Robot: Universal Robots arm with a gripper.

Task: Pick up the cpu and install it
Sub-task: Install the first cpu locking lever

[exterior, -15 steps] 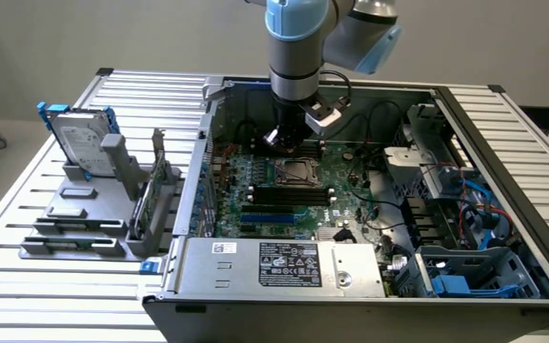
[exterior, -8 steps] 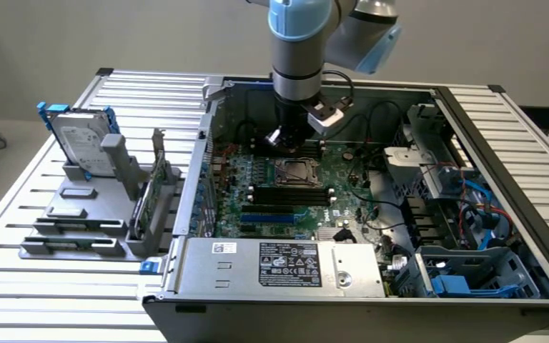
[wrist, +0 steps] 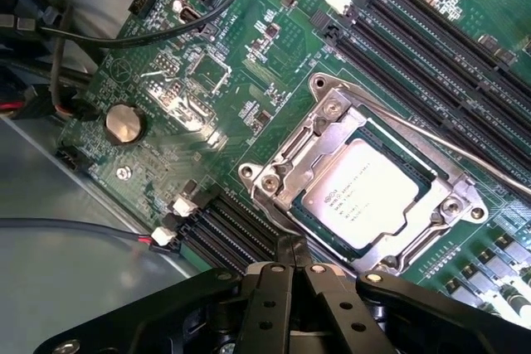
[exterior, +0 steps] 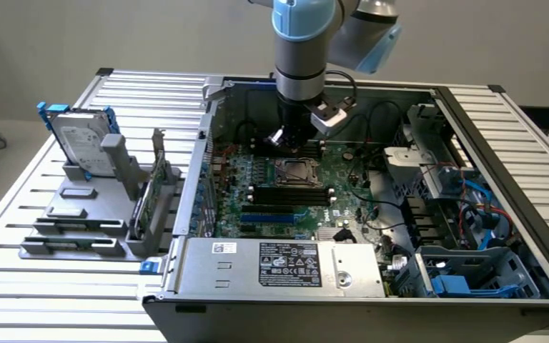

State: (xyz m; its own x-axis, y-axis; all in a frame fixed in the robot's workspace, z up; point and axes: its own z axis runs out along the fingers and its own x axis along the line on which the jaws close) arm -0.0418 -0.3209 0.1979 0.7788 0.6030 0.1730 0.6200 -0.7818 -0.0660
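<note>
The cpu, a small silvery square chip with printed text, lies flat inside the metal-framed socket of the green board. My gripper is shut with nothing between its black fingers, and the tips sit just off the socket frame's edge, beside the chip. In the exterior view the gripper hangs straight down inside the open computer case, just above and behind the socket in the middle of the board.
Black memory slots run beside the socket. A coin battery and black cables lie on the board. The case walls enclose the gripper. A silver hard drive stands on a grey rack at the exterior view's left.
</note>
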